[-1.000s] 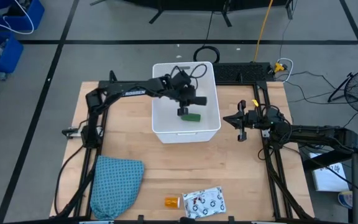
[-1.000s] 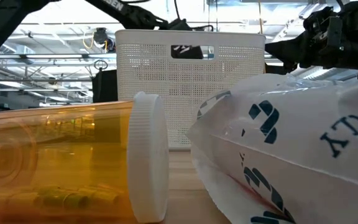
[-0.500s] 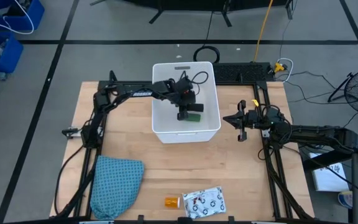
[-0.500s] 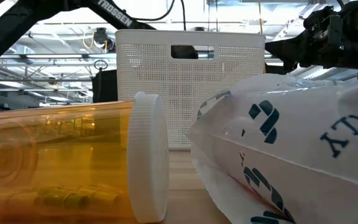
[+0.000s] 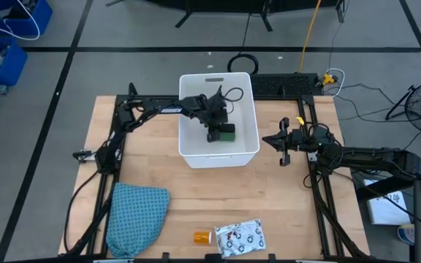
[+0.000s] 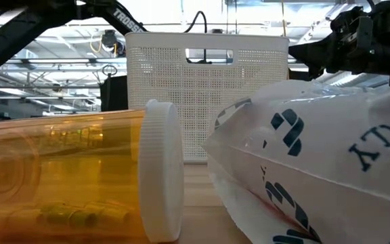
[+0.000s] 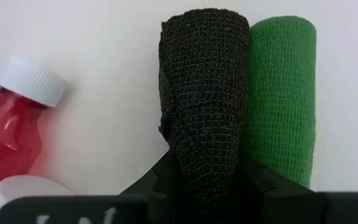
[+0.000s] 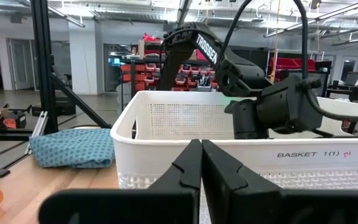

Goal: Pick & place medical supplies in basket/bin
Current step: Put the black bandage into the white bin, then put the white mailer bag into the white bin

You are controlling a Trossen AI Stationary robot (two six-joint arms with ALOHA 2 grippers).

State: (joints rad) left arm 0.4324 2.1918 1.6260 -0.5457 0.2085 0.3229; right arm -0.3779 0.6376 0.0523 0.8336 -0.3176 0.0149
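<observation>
Black roll (image 7: pixel 204 99) between left end effector (image 7: pixel 205 180) fingers.

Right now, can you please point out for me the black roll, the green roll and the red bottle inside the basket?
black roll (image 7: pixel 205 93), left wrist view, middle of its woven side
green roll (image 7: pixel 278 93), left wrist view, middle of its side
red bottle (image 7: pixel 8 134), left wrist view, its red body below the white cap

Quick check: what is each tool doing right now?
Left tool: shut on the black roll, inside the basket.
Right tool: shut, holding nothing, beside the basket.
</observation>
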